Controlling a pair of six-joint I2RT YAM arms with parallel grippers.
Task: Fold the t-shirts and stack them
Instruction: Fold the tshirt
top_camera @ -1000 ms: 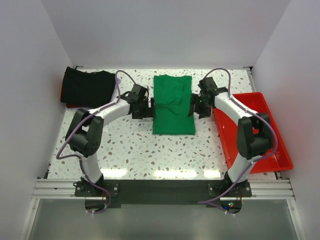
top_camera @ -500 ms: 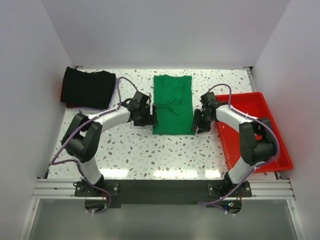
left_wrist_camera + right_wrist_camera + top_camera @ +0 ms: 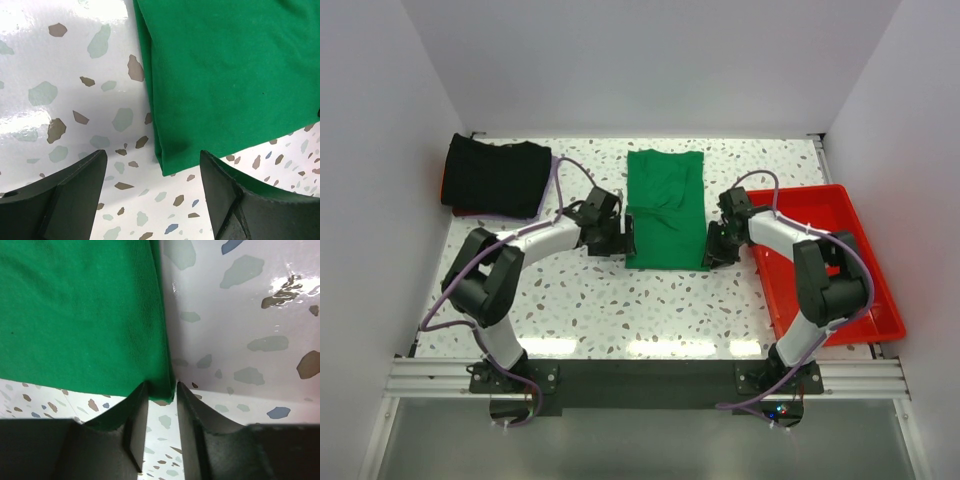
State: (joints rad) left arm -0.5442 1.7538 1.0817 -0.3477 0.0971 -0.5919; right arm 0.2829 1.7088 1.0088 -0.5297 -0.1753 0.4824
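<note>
A bright green t-shirt (image 3: 665, 205) lies folded into a long rectangle in the middle of the table. My left gripper (image 3: 625, 238) is open at its near-left corner; in the left wrist view the corner of the shirt (image 3: 225, 75) lies between the spread fingers (image 3: 60, 200) of that gripper (image 3: 152, 200). My right gripper (image 3: 712, 245) is at the near-right corner. In the right wrist view its jaws (image 3: 162, 405) are nearly together, with the green shirt's (image 3: 75, 315) corner at the tip of one jaw, not yet gripped. Folded black t-shirts (image 3: 495, 175) lie stacked at the far left.
A red plastic tray (image 3: 840, 270) stands along the right edge, just beside my right arm. A red edge (image 3: 444, 190) shows under the black stack. White walls close in the table on three sides.
Both grippers have slid toward me along the green shirt's sides, from its middle to its near corners. The shirt itself has not moved.
</note>
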